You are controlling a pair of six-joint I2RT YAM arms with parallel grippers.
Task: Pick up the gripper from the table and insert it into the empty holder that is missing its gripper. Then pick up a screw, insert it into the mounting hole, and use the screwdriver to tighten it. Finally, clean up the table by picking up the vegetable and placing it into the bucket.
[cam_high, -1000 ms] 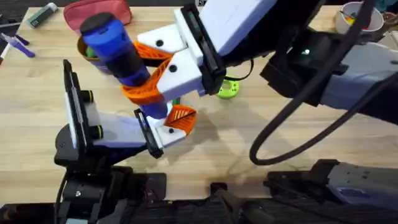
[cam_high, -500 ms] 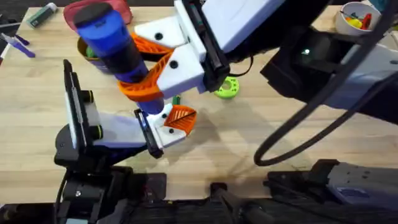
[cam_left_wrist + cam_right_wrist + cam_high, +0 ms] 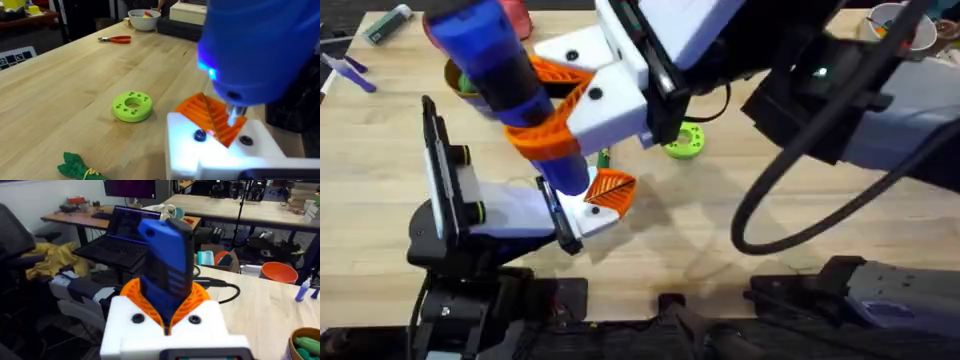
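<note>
Overhead: the right gripper (image 3: pixel 555 110) reaches across the surface (image 3: pixel 740 200) to about 10 o'clock of centre, its orange fingers (image 3: pixel 552 135) clenched around the blue screwdriver (image 3: pixel 500 70), which stands nearly upright. The screwdriver's lower end hovers over the white holder (image 3: pixel 582 215), just beside the orange gripper (image 3: pixel 610 188) seated on it, near 8 o'clock of centre. The holder belongs to a robot hand lying low on the surface. Just past the screwdriver, at 11 o'clock, part of the orange bucket (image 3: pixel 453 78) shows with something green inside. A lime-green disc (image 3: pixel 684 141) lies just right of centre, and a white bowl (image 3: pixel 892 25) with coloured bits sits at 2 o'clock.

Left wrist: the screwdriver (image 3: pixel 260 50) looms large, a blue light lit near its tip, the metal bit hovering above the orange gripper (image 3: pixel 210 117) on the white holder (image 3: pixel 220 155). The disc (image 3: pixel 132 106) lies on the surface; the vegetable (image 3: pixel 77 167) lies near it, apart from it. Red pliers (image 3: pixel 115 39) and the bowl (image 3: pixel 144 19) are well beyond. I cannot tell how the left arm's own fingers stand.

Right wrist: the right gripper (image 3: pixel 167 307) holds the screwdriver (image 3: pixel 167 265) between orange fingers (image 3: pixel 131 291). The bucket (image 3: pixel 305 347) shows green contents; an orange bowl (image 3: pixel 278 272) stands farther off.
</note>
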